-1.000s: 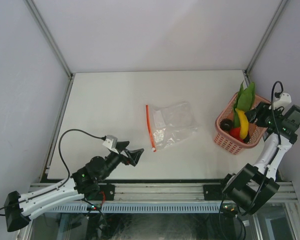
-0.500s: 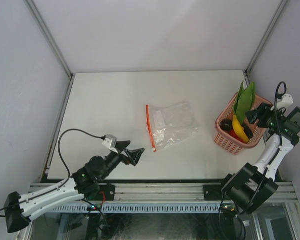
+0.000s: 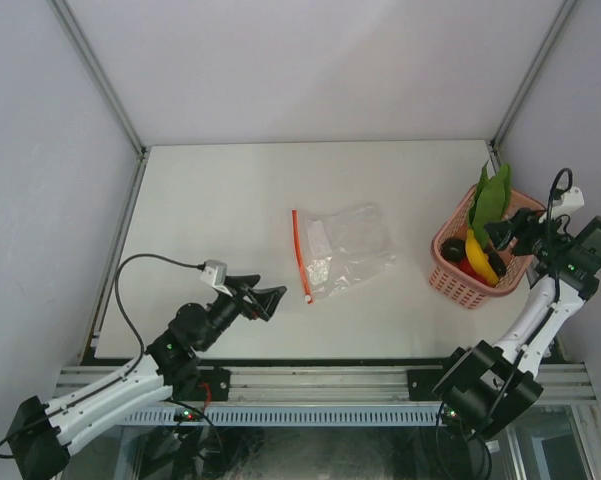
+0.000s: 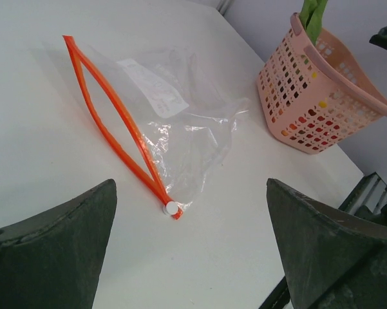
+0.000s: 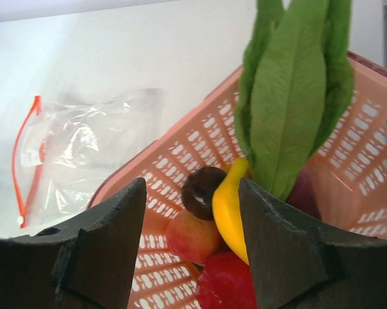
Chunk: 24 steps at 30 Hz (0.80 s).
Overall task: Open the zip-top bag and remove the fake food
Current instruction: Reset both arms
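A: Counts for the entry?

B: We log one zip-top bag (image 3: 345, 250), one pink basket (image 3: 450, 272) and the fake food (image 3: 480, 255). We count five pieces for certain: one yellow banana (image 5: 226, 206), one long green leafy vegetable (image 5: 296, 96), one dark round piece (image 5: 199, 190), one peach-orange round piece (image 5: 193, 235) and one red piece (image 5: 225, 283). There is a dark reddish shape behind the banana that we cannot identify.

A: Positions?

B: The bag lies flat near the middle of the worktop (image 3: 210, 200), a little toward its right edge and well apart from the basket. Its one orange zipper strip (image 4: 109, 109) runs along the bag's left side, with its two lips bowed apart. One white slider (image 4: 172, 208) sits at the strip's near end. All the food we see sits in the basket, at the worktop's right edge. The leafy vegetable stands upright above the rim.

A: Any writing?

B: One white label (image 4: 151, 90) on the bag. Its print is too faint and small for us to read.

A: Jaws?

B: The left jaws are spread wide with nothing between them, low by the worktop's near edge. They point at the bag without touching it. The right jaws stand apart over the basket. We see food beyond them, but nothing is pinched.
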### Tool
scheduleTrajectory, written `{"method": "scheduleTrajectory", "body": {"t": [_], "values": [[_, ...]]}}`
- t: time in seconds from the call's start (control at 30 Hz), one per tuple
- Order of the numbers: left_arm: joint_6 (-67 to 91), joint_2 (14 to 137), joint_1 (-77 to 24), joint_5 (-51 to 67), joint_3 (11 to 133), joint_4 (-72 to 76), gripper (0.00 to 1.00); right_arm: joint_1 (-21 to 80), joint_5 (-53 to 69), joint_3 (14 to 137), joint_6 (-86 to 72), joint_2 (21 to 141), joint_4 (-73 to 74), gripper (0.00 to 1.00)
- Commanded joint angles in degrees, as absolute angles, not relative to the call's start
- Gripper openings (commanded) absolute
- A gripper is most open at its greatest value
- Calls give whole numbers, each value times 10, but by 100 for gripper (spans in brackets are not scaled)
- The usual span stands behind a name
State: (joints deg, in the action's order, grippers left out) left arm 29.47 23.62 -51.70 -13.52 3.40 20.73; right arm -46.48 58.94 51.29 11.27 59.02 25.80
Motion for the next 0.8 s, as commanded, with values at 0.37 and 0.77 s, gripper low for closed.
{"method": "scheduleTrajectory", "body": {"t": [0.37,0.77], "values": [[433,350,-261,160,204,210,100,-205,651,566,243,530,301,78],[270,393,-215,145,563,-129,100,-23,560,857,252,605,435,99]]}}
